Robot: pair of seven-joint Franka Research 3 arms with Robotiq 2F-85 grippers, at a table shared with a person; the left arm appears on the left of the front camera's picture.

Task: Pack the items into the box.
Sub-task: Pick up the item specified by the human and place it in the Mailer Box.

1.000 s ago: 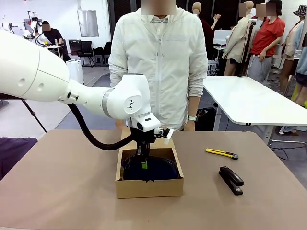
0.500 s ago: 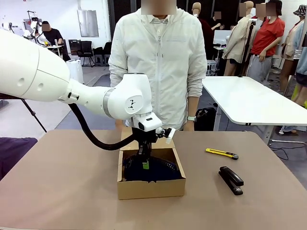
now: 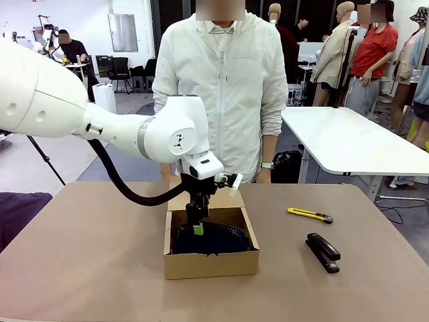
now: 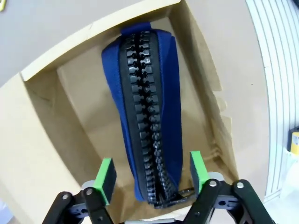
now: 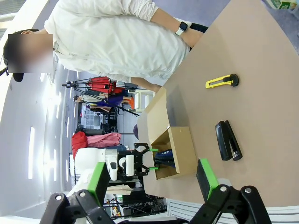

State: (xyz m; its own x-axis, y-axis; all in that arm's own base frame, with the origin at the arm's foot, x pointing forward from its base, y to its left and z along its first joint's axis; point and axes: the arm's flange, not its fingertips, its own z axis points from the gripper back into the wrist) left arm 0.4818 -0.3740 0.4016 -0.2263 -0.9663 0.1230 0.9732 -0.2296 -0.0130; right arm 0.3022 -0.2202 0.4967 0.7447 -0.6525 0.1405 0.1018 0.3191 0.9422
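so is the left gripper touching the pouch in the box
Apart. In the left wrist view the left gripper is open astride the pouch, with bare box cardboard showing between each green pad and the fabric.

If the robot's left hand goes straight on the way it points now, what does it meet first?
Most likely the blue pouch lying in the box. It sits directly ahead of the open left hand, between its fingers.
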